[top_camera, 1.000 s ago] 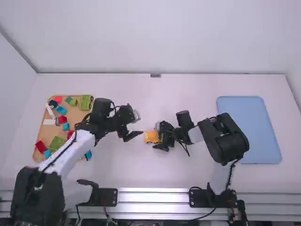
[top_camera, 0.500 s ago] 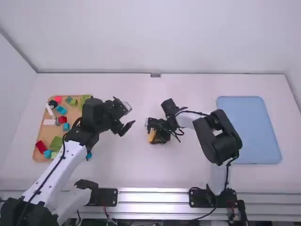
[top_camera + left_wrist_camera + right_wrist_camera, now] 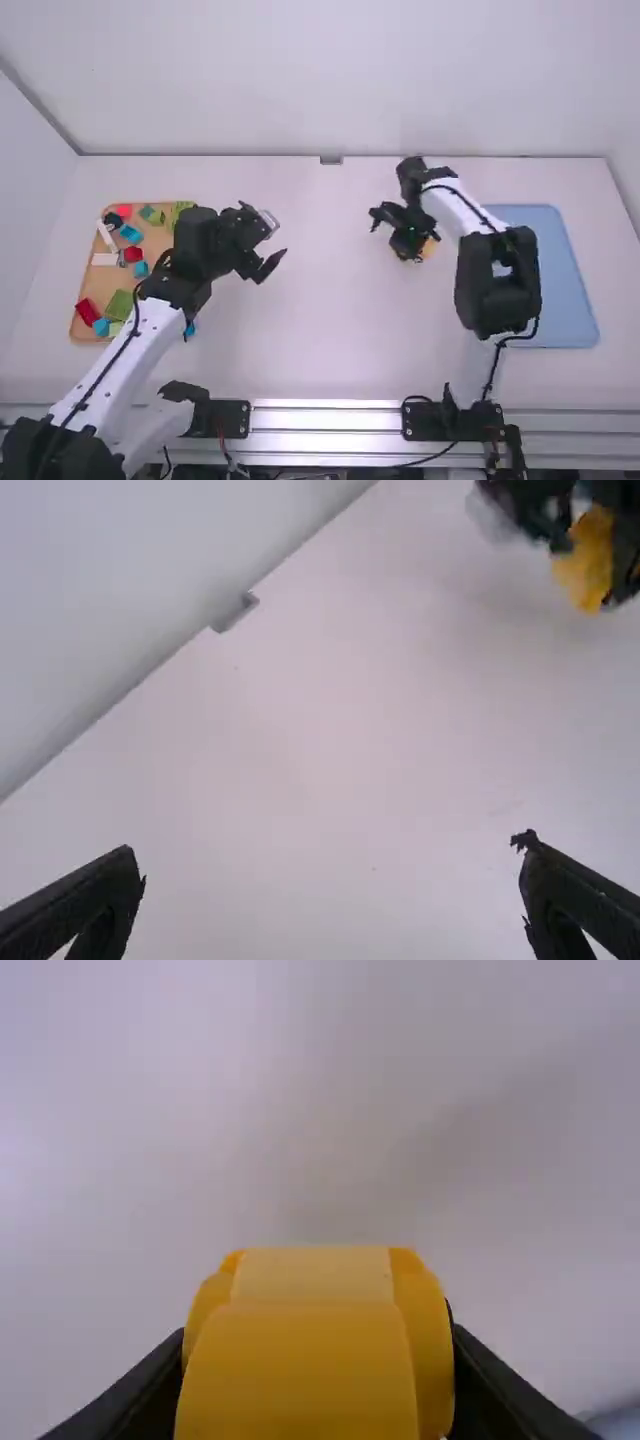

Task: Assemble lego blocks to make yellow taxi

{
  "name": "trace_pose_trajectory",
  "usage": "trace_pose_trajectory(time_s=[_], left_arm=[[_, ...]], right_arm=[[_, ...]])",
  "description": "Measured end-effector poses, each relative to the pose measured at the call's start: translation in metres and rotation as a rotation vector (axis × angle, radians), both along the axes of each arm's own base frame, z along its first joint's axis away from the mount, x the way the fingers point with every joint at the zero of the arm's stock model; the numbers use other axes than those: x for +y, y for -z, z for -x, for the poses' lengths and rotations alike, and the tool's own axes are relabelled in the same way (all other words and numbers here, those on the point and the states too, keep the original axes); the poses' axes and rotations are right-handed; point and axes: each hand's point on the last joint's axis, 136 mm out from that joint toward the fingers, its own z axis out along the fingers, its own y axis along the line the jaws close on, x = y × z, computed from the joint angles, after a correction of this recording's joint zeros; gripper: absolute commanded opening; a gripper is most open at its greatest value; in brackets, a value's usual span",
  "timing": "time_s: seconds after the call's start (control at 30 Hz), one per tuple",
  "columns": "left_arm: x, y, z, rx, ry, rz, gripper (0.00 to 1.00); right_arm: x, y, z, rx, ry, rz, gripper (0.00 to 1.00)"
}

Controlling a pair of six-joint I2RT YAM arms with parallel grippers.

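In the high view my right gripper (image 3: 410, 243) is near the blue tray's left side, with the yellow taxi (image 3: 429, 247) at its fingers. The right wrist view has the yellow taxi (image 3: 300, 1360) held between both fingers of my right gripper (image 3: 318, 1390). The taxi (image 3: 585, 560) also appears in the left wrist view's upper right corner, beside dark gripper parts. Over the table left of the middle, my left gripper (image 3: 272, 268) stands open; in its own wrist view the left gripper (image 3: 330, 890) has its fingers wide apart with nothing between them.
A blue tray (image 3: 555, 270) lies at the right, partly behind the right arm. At the far left, a tan tray (image 3: 100, 285) holds several loose blocks in red, blue, green and white. The white table (image 3: 320, 350) ends at a wall behind.
My right gripper has carried the yellow taxi from the table's middle to the right and farther from the camera. The left gripper drew back slightly to the left at first, then stayed almost still.
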Motion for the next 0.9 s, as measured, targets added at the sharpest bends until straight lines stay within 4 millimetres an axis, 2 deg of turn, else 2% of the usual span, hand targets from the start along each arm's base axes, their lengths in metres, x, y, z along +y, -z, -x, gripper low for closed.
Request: trace_pose_trajectory(time_s=[0.03,0.07,0.1,0.13,0.23,0.33,0.37,0.43,0.5,0.57,0.6,0.63,0.8,0.9], left_arm=[[0.0,0.001,-0.001,0.0,0.002,-0.004,0.99],[0.0,0.002,-0.002,-0.001,0.004,-0.005,0.99],[-0.001,0.003,-0.004,-0.004,0.006,-0.008,0.99],[-0.001,0.004,-0.005,-0.004,0.005,-0.008,0.99],[-0.002,0.008,-0.011,-0.009,0.009,-0.012,0.99],[-0.003,0.009,-0.015,-0.012,0.009,-0.012,0.99],[-0.003,0.011,-0.016,-0.009,0.009,-0.012,0.99],[-0.003,0.014,-0.017,-0.003,0.008,-0.013,0.99],[-0.003,0.014,-0.018,-0.004,0.008,-0.013,0.99],[-0.003,0.013,-0.019,-0.006,0.004,-0.011,0.99],[-0.002,0.012,-0.02,-0.011,-0.001,-0.008,0.99],[-0.002,0.011,-0.02,-0.013,-0.004,-0.005,0.99],[-0.002,0.005,-0.025,-0.029,-0.024,0.023,0.99],[-0.003,0.002,-0.026,-0.036,-0.032,0.038,0.99]], right_arm=[[-0.021,-0.001,-0.004,-0.003,0.07,-0.002,0.04],[-0.033,-0.001,-0.005,-0.005,0.112,-0.009,0.04],[-0.057,-0.001,-0.008,-0.012,0.19,-0.034,0.04],[-0.059,-0.001,-0.009,-0.012,0.199,-0.039,0.04],[-0.11,-0.005,-0.023,-0.088,0.358,-0.201,0.06],[-0.137,-0.01,-0.042,-0.202,0.423,-0.309,0.08],[-0.156,-0.013,-0.051,-0.276,0.468,-0.366,0.09],[-0.174,-0.012,-0.057,-0.346,0.518,-0.416,0.1],[-0.194,-0.002,-0.056,-0.408,0.601,-0.464,0.11],[-0.204,0.009,-0.049,-0.424,0.658,-0.487,0.12],[-0.208,0.016,-0.044,-0.436,0.688,-0.5,0.18],[-0.21,0.02,-0.042,-0.442,0.701,-0.505,1.0],[-0.219,0.046,-0.032,-0.504,0.806,-0.504,0.98],[-0.217,0.058,-0.023,-0.486,0.874,-0.499,0.98]])
